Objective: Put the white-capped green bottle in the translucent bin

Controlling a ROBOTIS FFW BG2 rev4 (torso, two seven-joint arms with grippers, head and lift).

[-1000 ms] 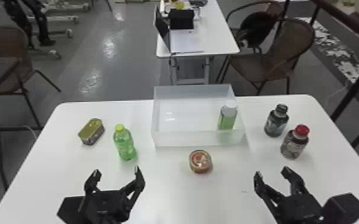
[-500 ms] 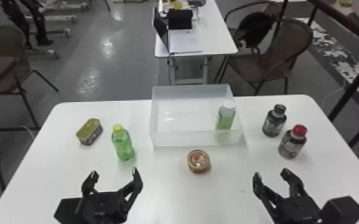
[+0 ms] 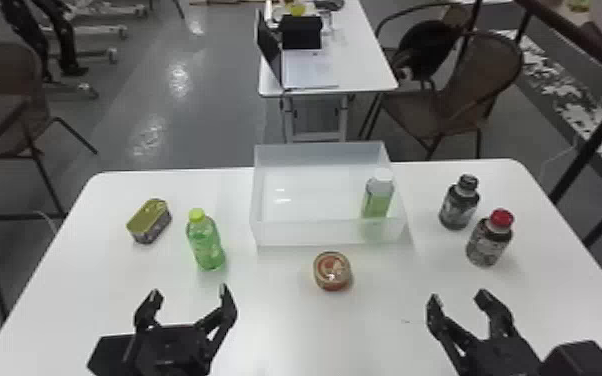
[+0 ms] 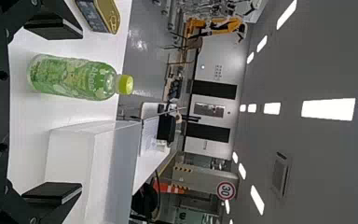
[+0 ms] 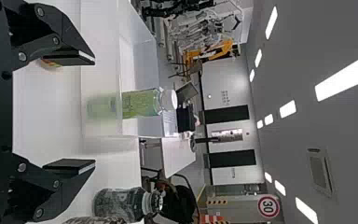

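The white-capped green bottle point(image 3: 378, 196) stands upright inside the translucent bin point(image 3: 305, 232), by its right wall; the right wrist view has the same bottle point(image 5: 142, 103) partly behind the wall of the bin point(image 5: 100, 70). My left gripper point(image 3: 188, 292) is open over the near left of the table, short of the yellow-capped bottle. Between its spread fingers in the left wrist view, the gripper point(image 4: 77, 112) holds nothing. On the near right, my right gripper point(image 3: 459, 298) is open and apart from the bin; its fingers in the right wrist view, gripper point(image 5: 93, 113), are wide apart and empty.
A yellow-capped green bottle point(image 3: 206, 243) and a flat tin point(image 3: 149, 220) stand left of the bin. A round tin point(image 3: 332, 270) lies in front of it. To its right are a black-capped bottle point(image 3: 459, 203) and a red-capped bottle point(image 3: 490, 238).
The head view has shifted slightly, moving the table's things a little left in it. Both grippers stay open, and the bottle stays in the bin.
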